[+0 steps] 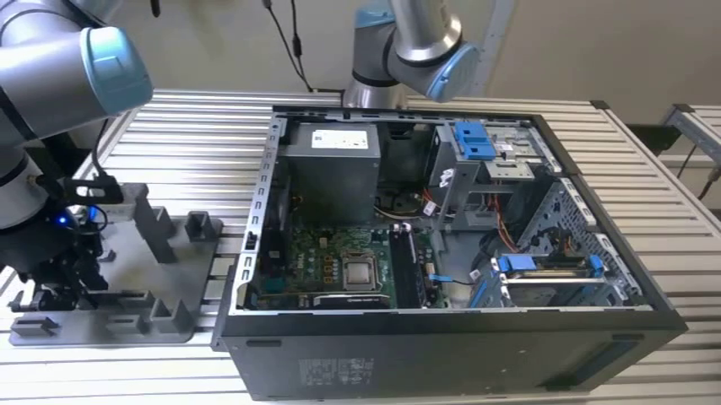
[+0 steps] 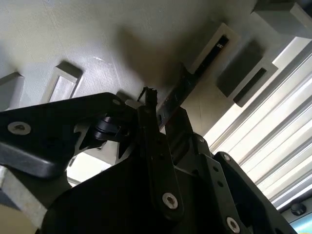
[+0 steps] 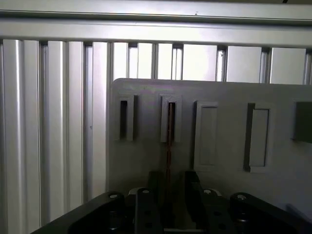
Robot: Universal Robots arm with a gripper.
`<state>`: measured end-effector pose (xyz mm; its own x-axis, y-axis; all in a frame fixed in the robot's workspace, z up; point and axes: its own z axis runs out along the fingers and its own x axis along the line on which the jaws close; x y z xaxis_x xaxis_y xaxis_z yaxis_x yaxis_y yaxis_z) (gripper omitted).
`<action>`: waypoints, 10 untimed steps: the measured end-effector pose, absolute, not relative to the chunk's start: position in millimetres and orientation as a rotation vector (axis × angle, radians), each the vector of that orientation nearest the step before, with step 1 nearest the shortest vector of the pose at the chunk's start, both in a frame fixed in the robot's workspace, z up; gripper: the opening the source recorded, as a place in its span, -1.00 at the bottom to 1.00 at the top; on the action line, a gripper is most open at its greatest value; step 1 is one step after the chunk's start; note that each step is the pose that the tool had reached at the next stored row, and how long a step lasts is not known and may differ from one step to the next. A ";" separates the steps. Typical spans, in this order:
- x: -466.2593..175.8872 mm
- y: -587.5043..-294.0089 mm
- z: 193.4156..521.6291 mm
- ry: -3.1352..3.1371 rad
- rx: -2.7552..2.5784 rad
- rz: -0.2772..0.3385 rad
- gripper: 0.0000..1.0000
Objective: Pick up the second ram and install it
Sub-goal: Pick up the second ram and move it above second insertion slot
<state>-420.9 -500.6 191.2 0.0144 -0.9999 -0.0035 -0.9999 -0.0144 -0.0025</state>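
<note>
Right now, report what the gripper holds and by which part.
Cannot be told. The gripper straddles the second ram, which stands on edge in a slot of the grey fixture plate; a firm hold isn't visible.

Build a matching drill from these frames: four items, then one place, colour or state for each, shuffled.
Items
1 second ram
2 gripper
3 computer case
4 drive-bay latches

Descriptions
A blue
B open, motherboard showing
C standing on edge in the grey fixture
D low over the grey fixture, in line with the ram

Pairs: 1-C, 2-D, 3-B, 4-A
</note>
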 end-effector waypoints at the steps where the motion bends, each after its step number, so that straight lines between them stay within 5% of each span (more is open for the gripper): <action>1: -420.9 -500.6 191.1 2.202 -2.234 0.001 -0.28; 10: -420.9 -500.6 190.8 2.202 -2.234 0.001 -0.58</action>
<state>-420.9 -500.6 190.8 0.0144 -0.9999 -0.0036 -0.9999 -0.0144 -0.0026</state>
